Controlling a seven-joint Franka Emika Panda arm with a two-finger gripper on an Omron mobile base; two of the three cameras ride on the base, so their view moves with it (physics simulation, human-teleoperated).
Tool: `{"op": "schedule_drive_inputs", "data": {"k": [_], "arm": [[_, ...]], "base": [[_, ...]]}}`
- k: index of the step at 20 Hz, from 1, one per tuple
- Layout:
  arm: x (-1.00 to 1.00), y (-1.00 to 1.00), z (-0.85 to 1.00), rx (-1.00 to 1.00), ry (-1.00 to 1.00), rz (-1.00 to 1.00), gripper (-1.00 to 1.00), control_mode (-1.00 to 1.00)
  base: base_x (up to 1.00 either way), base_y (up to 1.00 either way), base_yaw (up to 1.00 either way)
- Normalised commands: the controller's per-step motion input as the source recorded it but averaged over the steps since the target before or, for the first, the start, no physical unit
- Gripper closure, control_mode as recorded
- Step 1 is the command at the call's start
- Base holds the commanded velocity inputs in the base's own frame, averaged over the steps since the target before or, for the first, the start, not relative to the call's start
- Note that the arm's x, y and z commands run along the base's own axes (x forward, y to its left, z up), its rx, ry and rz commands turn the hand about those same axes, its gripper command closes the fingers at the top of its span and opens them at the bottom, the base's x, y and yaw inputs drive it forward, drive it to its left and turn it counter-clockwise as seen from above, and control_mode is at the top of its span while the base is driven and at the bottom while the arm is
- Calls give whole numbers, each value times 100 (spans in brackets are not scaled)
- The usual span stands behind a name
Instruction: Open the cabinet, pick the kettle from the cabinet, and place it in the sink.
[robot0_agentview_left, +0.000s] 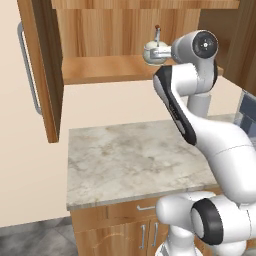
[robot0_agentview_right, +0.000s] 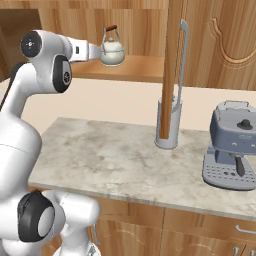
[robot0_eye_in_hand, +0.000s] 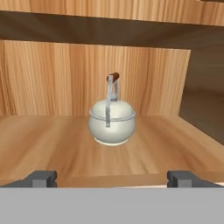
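The kettle (robot0_eye_in_hand: 112, 121) sits upright on the bottom shelf (robot0_eye_in_hand: 52, 144) of the cabinet (robot0_agentview_left: 107, 31), roughly mid-shelf and clear of the back panel and side walls, its thin handle standing straight up with the red knob at the top. That free space on every side is what lets an approach come straight in from the front. The end effector (robot0_eye_in_hand: 112, 178) is level with the shelf's front edge and lined up on the kettle, its two finger tips (robot0_eye_in_hand: 43, 178) spread wide apart with nothing between them; it is short of the kettle, not touching it. The spread looks chosen to clear the rounded body before closing. Both cabinet doors are swung open: the left door (robot0_agentview_left: 42, 65) with its long bar handle stands edge-on in the left base view. Below, the marble surface (robot0_agentview_right: 115, 150) carries a grey canister (robot0_agentview_right: 167, 122) and a coffee machine (robot0_agentview_right: 232, 145). My reading: opening is done, picking is in hand.
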Motion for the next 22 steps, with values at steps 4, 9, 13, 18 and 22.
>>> {"op": "schedule_drive_inputs", "data": {"k": [4, 9, 13, 18, 22], "arm": [[28, -13, 21, 0, 0, -2, -100, -100], [26, -4, 16, 0, 0, -2, -100, -100], [23, 1, 0, 0, -2, 0, -100, -100], [31, 1, 0, 0, 0, 0, -100, -100], [22, 3, -11, 0, -1, 0, -100, -100]], "base": [[0, 0, 0], [0, 0, 0], [0, 0, 0], [0, 0, 0], [0, 0, 0]]}}
